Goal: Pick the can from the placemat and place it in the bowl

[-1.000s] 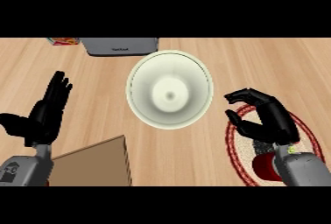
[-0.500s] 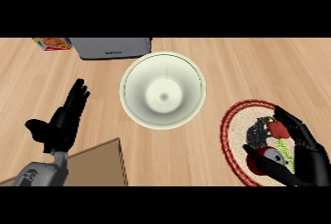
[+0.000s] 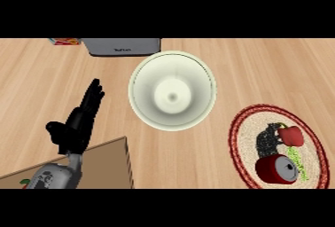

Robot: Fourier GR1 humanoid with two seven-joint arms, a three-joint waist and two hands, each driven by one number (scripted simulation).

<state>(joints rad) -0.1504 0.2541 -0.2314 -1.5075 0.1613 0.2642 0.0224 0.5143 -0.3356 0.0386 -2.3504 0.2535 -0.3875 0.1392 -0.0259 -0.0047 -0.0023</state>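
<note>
A red can (image 3: 278,170) with a silver top stands on the round woven placemat (image 3: 247,128) with its dark red border at the right. The placemat bears a printed red pepper picture. A large cream bowl (image 3: 173,91) sits in the middle of the counter, nothing inside it. My left hand (image 3: 78,122) shows at the left, open with fingers straight, well apart from bowl and can. My right hand does not show in the head view.
A grey appliance (image 3: 122,46) stands at the back, behind the bowl, with a colourful box (image 3: 64,42) to its left. A brown cardboard box (image 3: 98,165) sits at the lower left, beside my left forearm.
My right hand has left the placemat and gone out of view, and the can now stands uncovered. The view has shifted, so bowl and left hand show further right.
</note>
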